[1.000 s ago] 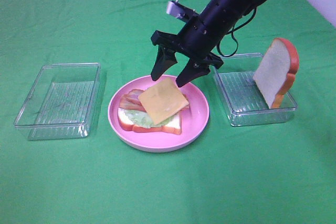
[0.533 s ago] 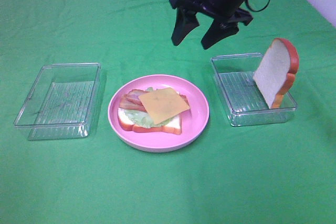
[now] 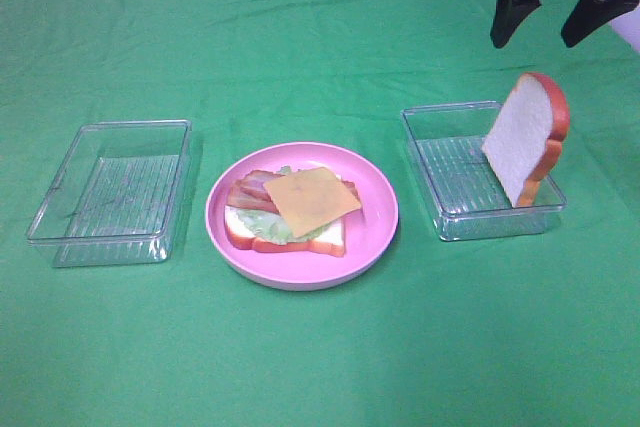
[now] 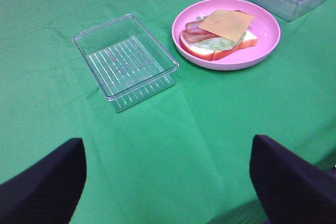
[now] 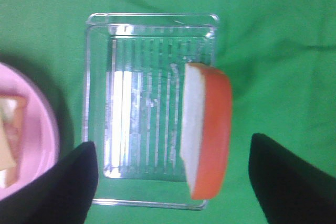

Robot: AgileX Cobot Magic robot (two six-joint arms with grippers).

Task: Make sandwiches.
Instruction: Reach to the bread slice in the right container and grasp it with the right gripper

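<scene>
Open sandwich (image 3: 292,212) on the plate (image 3: 375,232): bread, lettuce, bacon, cheese uppermost. Second slice (image 3: 525,137) leans in the tray (image 3: 430,167) right of the plate. Both grippers' fingers spread wide, empty. Only the left wrist view shows the left fingers (image 4: 44,187).

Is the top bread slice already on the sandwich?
No: the bread slice stands on edge in the right tray, and cheese tops the stack.

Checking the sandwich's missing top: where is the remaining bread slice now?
In the exterior high view, the bread slice stands on edge at the right end of the right clear tray, right of the pink plate.
</scene>
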